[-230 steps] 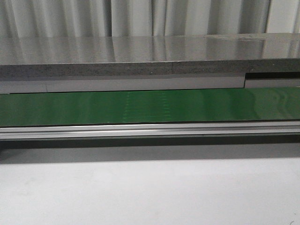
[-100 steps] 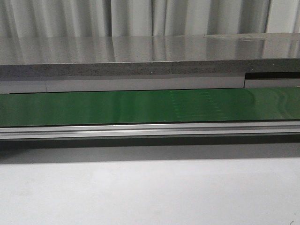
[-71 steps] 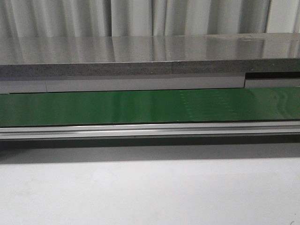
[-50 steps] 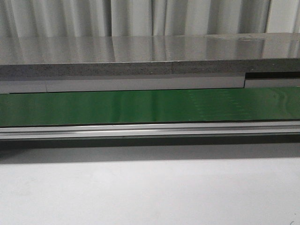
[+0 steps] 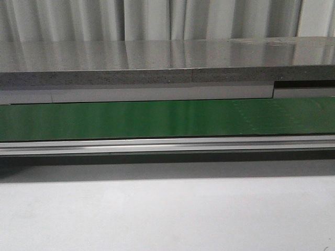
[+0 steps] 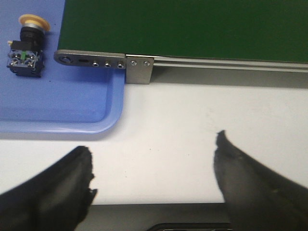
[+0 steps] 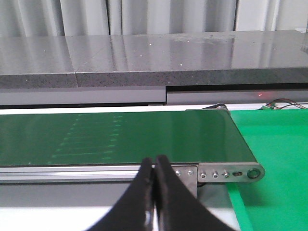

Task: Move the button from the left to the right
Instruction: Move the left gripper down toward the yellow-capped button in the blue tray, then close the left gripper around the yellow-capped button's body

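The button [image 6: 26, 46], with a yellow-orange round head and a black boxy body, lies on its side in a blue tray [image 6: 62, 108] in the left wrist view. My left gripper [image 6: 154, 151] is open over the white table, short of the tray, its black fingers [image 6: 53, 192] wide apart and empty. My right gripper [image 7: 155, 166] is shut with nothing between its fingers, in front of the conveyor's right end. The front view shows neither the button nor the grippers.
A green conveyor belt [image 5: 157, 119] with an aluminium rail [image 5: 157, 145] runs across the table. Its left end bracket [image 6: 103, 61] overhangs the blue tray. A green mat [image 7: 274, 159] lies past the belt's right end. Behind is a grey stone ledge [image 5: 131, 65].
A faint pattern on the green belt has drifted to the right. Nothing else in the front view differs.
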